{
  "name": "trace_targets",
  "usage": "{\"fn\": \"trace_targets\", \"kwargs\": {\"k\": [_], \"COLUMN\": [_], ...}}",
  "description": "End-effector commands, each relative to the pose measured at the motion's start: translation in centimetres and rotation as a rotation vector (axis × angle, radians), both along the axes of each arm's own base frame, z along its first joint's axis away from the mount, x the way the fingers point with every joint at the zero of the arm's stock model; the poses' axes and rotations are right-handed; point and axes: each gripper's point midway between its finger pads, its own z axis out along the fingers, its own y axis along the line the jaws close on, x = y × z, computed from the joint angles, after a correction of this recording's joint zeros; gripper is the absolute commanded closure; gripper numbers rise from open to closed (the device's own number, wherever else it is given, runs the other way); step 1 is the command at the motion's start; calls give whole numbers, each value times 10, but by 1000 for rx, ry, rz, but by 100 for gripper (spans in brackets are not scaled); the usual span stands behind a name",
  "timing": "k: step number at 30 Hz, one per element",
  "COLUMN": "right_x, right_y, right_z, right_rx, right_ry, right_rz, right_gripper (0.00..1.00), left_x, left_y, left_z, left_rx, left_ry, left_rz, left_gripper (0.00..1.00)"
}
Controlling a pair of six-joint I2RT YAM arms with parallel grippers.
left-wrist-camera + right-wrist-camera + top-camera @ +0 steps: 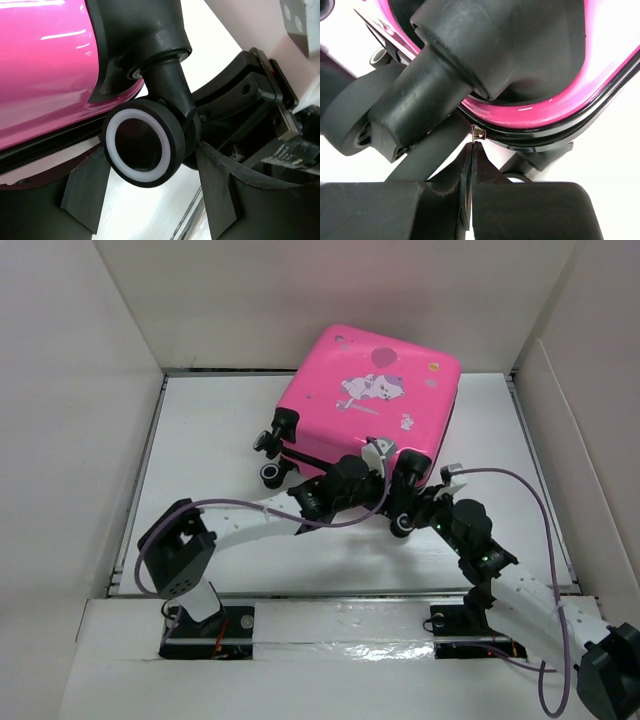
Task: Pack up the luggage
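Observation:
The luggage (370, 400) is a glossy hot-pink hard-shell suitcase with a cartoon print. It lies flat and closed at the back middle of the table. My left gripper (388, 472) is open at its near right corner, and the left wrist view shows its fingers (85, 195) wide apart just below a black wheel with a white ring (142, 150), with nothing held. My right gripper (415, 502) is beside it. Its fingertips (474, 147) are pressed together on the metal zipper pull (478, 133) at the black zipper track (540, 136) under the pink shell (530, 107).
White walls (70, 410) box in the white table on the left, back and right. Two more black wheels (272, 458) stick out at the suitcase's near left corner. My right arm's body (250, 100) is close to the right of the left gripper.

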Motion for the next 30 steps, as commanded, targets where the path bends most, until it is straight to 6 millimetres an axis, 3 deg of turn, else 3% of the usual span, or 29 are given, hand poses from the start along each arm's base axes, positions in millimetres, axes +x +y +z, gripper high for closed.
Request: {"fn": "trace_targets", "kwargs": {"k": [1,5,6,9,11,12,15,18,19,20,23,25,26,27,28,29,30], "right_x": [-4,-13,-11,-15,-15,-16,-12,-4,-1,2,5,7,7,7,8,8,7], "right_y": [16,25,24,36,44,51,58,57,53,47,40,40,39,39,36,35,34], "right_z": [48,41,38,32,39,34,46,54,54,55,56,51,53,54,55,54,55], "right_rx": [134,156,152,161,188,176,219,279,296,306,296,243,241,237,230,225,221], "right_ry": [-145,-132,-128,-127,-146,-138,-174,-214,-228,-233,-244,-213,-219,-226,-235,-235,-237], "right_rz": [53,39,5,1,1,3,-43,-93,-125,-162,-200,-211,-210,-211,-217,-215,-212], "right_gripper": [100,100,100,100,100,100,100,100,100,100,100,100,100,100,100,100,100], "left_x": [10,33,41,42,41,38,34,25,20,14,26,21,32,27,27,45,41], "left_y": [-43,-62,-68,-88,-97,-107,-122,-123,-115,-106,-67,-23,-2,25,44,69,98], "left_z": [50,63,76,108,119,127,130,132,141,127,126,124,125,148,126,122,115], "left_rx": [-149,-174,-200,-253,-262,-268,-251,-257,-267,-241,-242,-248,-253,-296,-253,-225,-173], "left_ry": [-79,-98,-107,-121,-119,-117,-97,-70,-76,-58,-68,-69,-72,-98,-71,-81,-67], "left_rz": [-76,-69,-71,-122,-161,-178,-215,-253,-260,-261,-198,-143,-80,-40,10,138,211], "left_gripper": [40,46,48,54,56,56,53,40,32,29,22,22,23,24,27,29,31]}}
